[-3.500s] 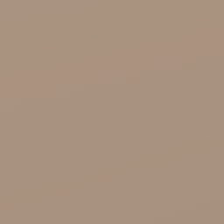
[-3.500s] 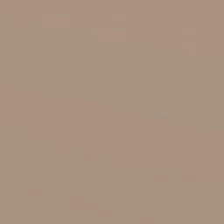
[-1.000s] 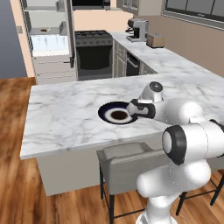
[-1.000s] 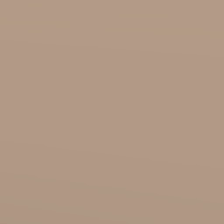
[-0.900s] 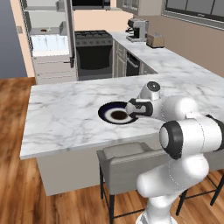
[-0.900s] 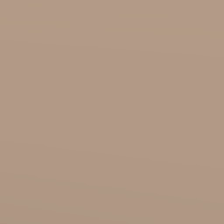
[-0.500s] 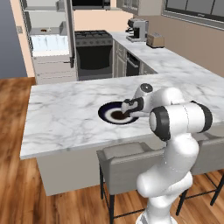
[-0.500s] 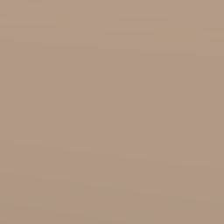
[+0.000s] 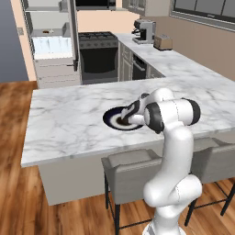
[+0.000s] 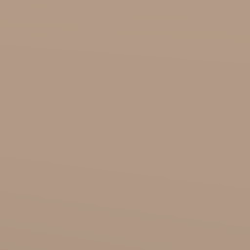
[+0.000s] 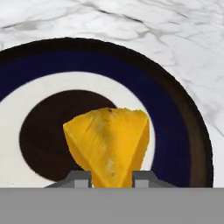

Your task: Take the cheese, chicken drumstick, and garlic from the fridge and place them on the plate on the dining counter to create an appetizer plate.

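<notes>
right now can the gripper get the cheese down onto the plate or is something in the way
Probably yes. In the hand view the gripper is shut on the cheese right over the dark brown centre of the plate, with nothing between them. The left base view shows the arm reaching across the dining counter to it.

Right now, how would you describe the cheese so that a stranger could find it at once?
Look at the big marble dining counter with stools at its near side; a round plate with a navy rim lies on it. Above that plate's dark brown middle, the gripper holds the cheese, a yellow-orange wedge, the one bright thing there.
</notes>
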Controlling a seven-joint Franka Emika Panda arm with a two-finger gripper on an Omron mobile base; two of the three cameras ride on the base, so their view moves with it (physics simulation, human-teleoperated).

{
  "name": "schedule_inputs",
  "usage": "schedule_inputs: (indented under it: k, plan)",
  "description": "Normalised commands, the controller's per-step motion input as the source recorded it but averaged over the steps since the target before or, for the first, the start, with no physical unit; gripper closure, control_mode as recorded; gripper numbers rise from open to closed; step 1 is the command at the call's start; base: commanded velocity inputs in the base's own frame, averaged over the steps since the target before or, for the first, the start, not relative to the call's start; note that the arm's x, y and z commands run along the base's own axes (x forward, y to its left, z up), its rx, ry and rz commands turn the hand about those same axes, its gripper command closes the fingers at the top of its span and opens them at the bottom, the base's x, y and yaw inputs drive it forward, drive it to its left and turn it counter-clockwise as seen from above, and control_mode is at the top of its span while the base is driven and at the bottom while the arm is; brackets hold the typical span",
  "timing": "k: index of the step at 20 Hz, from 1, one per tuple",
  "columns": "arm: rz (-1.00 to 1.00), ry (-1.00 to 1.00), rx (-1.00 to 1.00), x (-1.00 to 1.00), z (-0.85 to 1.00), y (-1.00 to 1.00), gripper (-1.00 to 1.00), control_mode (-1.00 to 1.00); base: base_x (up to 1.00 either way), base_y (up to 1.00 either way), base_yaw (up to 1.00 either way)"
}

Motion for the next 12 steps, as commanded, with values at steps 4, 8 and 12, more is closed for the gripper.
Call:
schedule_inputs:
  k: [4, 8, 12]
  plan:
    - [0.01, 0.00, 0.00, 0.39, -0.43, 0.01, 1.00, -1.00, 0.00, 0.00, 0.00]
    - [0.00, 0.02, 0.00, 0.23, -0.33, 0.05, -1.00, -1.00, 0.00, 0.00, 0.00]
    - [0.00, 0.00, 0.00, -0.21, -0.04, 0.07, -1.00, -1.00, 0.00, 0.00, 0.00]
